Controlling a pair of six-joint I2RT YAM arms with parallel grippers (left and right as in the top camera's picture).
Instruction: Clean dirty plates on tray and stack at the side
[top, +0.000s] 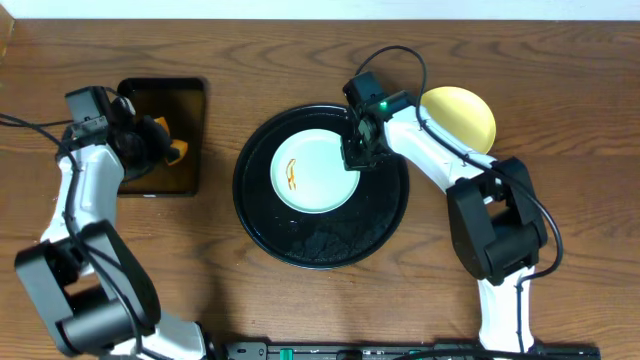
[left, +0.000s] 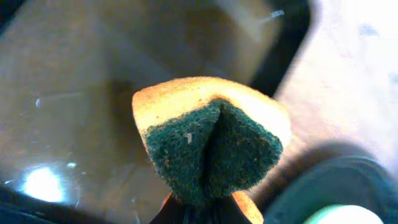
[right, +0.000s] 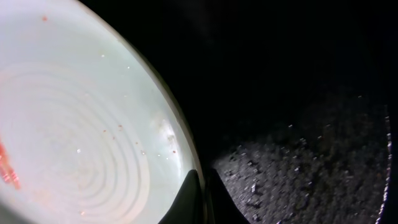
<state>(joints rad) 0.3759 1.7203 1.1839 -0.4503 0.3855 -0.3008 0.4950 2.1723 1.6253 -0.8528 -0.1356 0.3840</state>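
A pale mint-blue plate (top: 315, 170) with an orange-brown smear lies on the large round black tray (top: 300, 245). My right gripper (top: 358, 150) is shut on the plate's right rim; in the right wrist view the fingers (right: 200, 193) pinch the rim of the plate (right: 81, 143), one inside and one outside. A pale yellow plate (top: 462, 115) rests on the table to the right of the tray. My left gripper (top: 160, 140) is shut on a yellow-and-green sponge (left: 211, 143), held above the small rectangular black tray (top: 165, 110). A third plate is not seen.
The rectangular tray (left: 93, 93) has a glossy brownish inside. The round tray's edge (left: 336, 186) shows at the lower right of the left wrist view. Bare wooden table lies around both trays.
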